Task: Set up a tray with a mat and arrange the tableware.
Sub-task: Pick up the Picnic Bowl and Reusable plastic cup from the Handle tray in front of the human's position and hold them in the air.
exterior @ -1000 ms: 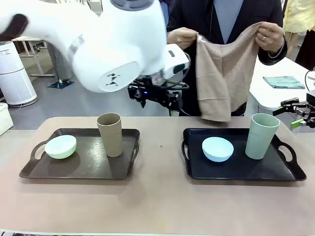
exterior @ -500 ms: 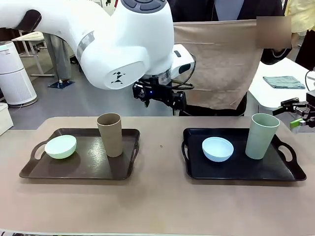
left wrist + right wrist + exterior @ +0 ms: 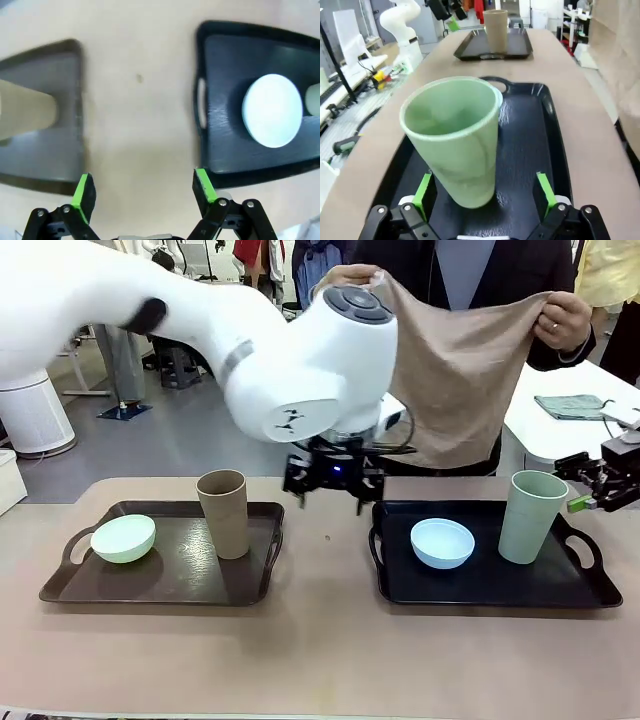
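A person at the far side holds a tan mat (image 3: 455, 360) spread out in both hands. The brown tray (image 3: 60, 585) carries a mint bowl (image 3: 123, 538) and a tan cup (image 3: 223, 512). On the black tray (image 3: 560, 590) stand a light blue bowl (image 3: 442, 543) and a sage cup (image 3: 532, 517). My left gripper (image 3: 330, 490) hangs open over the bare table between the two trays, its wrist view (image 3: 144, 189) looking down on the blue bowl (image 3: 272, 110). Just right of the sage cup, my right gripper (image 3: 590, 488) is open; the sage cup (image 3: 455, 135) stands close before its spread fingers (image 3: 484, 192).
A table gap (image 3: 325, 570) lies between the trays. My left arm's large white body (image 3: 300, 370) hides part of the far side. A side table (image 3: 570, 405) with a folded teal cloth stands at the back right. A white cylinder (image 3: 30, 400) stands on the floor at the left.
My left gripper has come down and a little right, to well above the table between the trays. The person has shaken the mat out wide. My right gripper edged toward the sage cup.
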`<state>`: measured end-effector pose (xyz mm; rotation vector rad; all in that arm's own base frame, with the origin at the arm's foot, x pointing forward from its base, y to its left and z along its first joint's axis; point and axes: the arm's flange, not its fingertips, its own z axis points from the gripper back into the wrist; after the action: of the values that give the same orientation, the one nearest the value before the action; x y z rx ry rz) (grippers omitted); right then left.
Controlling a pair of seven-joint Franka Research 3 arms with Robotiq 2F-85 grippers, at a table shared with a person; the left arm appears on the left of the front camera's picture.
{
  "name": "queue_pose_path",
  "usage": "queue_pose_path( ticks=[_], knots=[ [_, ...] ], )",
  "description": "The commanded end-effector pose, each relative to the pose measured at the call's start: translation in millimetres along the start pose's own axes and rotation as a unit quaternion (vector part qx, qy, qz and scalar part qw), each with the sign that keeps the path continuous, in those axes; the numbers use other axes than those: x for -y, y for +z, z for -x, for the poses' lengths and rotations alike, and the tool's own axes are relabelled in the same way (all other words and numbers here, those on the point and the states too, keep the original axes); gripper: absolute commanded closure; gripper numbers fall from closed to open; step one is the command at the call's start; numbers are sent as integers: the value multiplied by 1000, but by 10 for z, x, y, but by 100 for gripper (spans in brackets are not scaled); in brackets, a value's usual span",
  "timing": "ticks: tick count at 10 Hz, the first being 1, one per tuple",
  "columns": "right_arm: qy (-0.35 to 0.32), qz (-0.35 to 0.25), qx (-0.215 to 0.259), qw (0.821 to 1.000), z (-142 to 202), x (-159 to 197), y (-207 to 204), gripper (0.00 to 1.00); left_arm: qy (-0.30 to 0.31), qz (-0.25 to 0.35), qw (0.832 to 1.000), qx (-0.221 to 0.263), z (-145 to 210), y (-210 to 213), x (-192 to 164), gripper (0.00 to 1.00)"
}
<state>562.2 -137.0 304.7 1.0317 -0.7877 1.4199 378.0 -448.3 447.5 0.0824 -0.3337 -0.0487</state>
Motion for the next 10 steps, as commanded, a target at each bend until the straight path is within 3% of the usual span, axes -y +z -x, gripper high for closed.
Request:
queue_pose_path(
  ticks=[1,5,6,7,10],
  knots=[
    [19,16,1,1000,169,106,-24,0,21,98,995,-20,-177,74,298,0],
    [34,4,19,999,321,42,-70,0,-19,233,971,-56,-201,-44,404,0],
    [29,15,26,999,264,-22,-98,0,-50,185,980,-44,-122,-113,421,0],
    [21,5,6,1000,350,14,-26,0,2,206,978,-43,-249,74,512,0],
    [22,4,9,1000,350,9,-35,0,-30,212,976,-42,-198,-50,508,0]
  ],
)
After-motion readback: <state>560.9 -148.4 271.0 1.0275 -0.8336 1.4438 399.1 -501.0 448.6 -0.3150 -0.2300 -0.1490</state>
